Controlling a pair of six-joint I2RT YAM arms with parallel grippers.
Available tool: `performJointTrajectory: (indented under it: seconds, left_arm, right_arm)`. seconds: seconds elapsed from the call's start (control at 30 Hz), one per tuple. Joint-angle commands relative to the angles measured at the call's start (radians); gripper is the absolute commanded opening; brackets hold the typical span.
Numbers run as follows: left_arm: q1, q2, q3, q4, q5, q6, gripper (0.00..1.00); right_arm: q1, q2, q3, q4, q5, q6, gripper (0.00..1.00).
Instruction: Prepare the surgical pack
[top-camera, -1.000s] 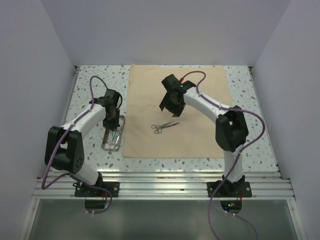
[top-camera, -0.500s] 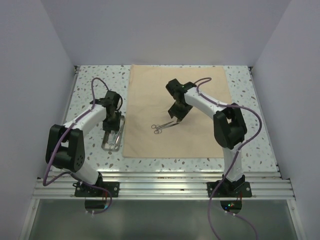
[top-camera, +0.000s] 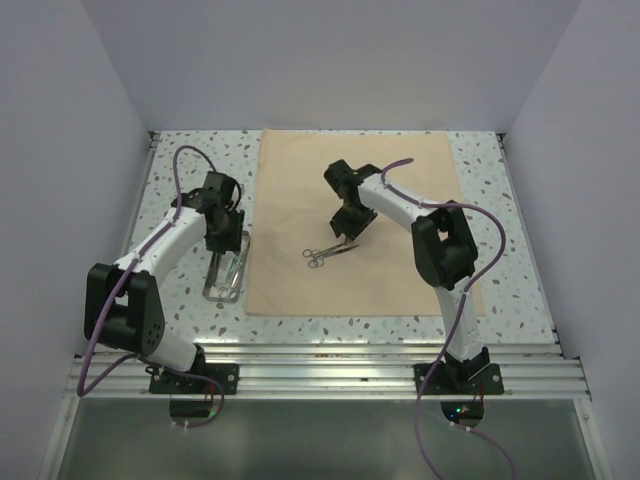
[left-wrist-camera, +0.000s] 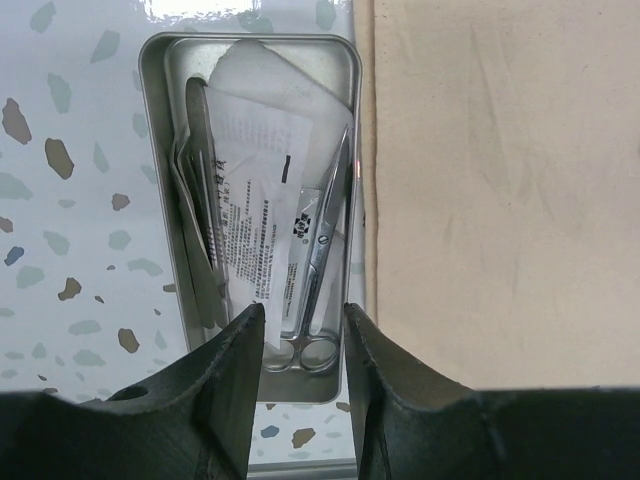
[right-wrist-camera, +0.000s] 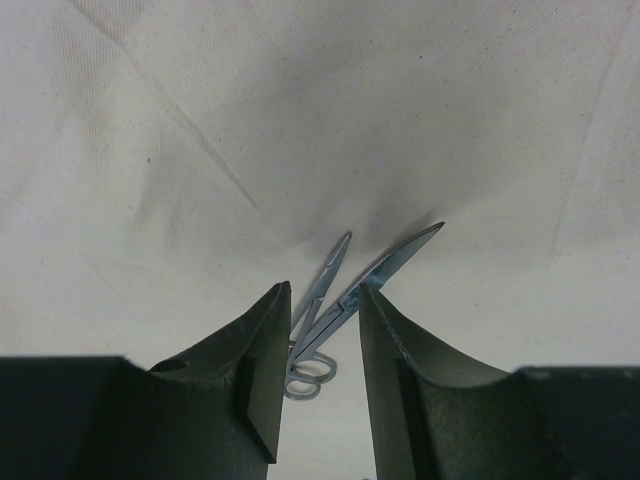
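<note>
The beige cloth (top-camera: 400, 190) lies flat in the middle of the table. Two silver scissor-like instruments (top-camera: 328, 254) lie crossed on it. My right gripper (top-camera: 345, 237) hangs open just above them; in the right wrist view they (right-wrist-camera: 335, 270) show between my open fingers (right-wrist-camera: 322, 300). The small steel tray (top-camera: 215, 288) sits left of the cloth. My left gripper (top-camera: 222, 243) is open and empty above it. The left wrist view shows the tray (left-wrist-camera: 158, 150) holding white gauze packets (left-wrist-camera: 255, 190) and silver scissors (left-wrist-camera: 320, 260), with my gripper (left-wrist-camera: 305, 330) over its near end.
The cloth's left edge (left-wrist-camera: 375, 200) runs right beside the tray. White walls close in the speckled table (top-camera: 500, 250) on three sides. An aluminium rail (top-camera: 320, 365) with both arm bases runs along the near edge.
My right gripper has swung and come down closer over the instruments on the cloth. My left arm has shifted slightly over the tray. The instruments and the tray have not moved.
</note>
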Motion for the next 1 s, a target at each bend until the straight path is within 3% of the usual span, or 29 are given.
performJointTrajectory:
  seconds: [0.0,0.6,0.87,0.93,0.97]
  left_arm:
    - [0.006,-0.018,0.032,-0.006,0.024,0.008,0.41]
    - [0.006,-0.002,0.075,-0.019,0.045,0.015,0.42]
    - [0.006,-0.016,0.075,-0.02,0.076,0.009,0.42]
    - [0.006,-0.021,0.075,-0.02,0.08,0.008,0.42]
    - [0.006,-0.022,0.076,-0.02,0.085,0.008,0.42]
  right_arm:
    - [0.011,0.004,0.027,-0.024,0.005,0.058,0.37]
    - [0.02,0.087,0.023,-0.003,0.019,0.103,0.31]
    - [0.012,0.144,0.084,-0.03,0.021,0.098,0.21]
    - [0.012,0.157,0.11,-0.046,0.018,0.092,0.15]
    - [0.012,0.165,0.112,-0.041,0.013,0.089,0.07]
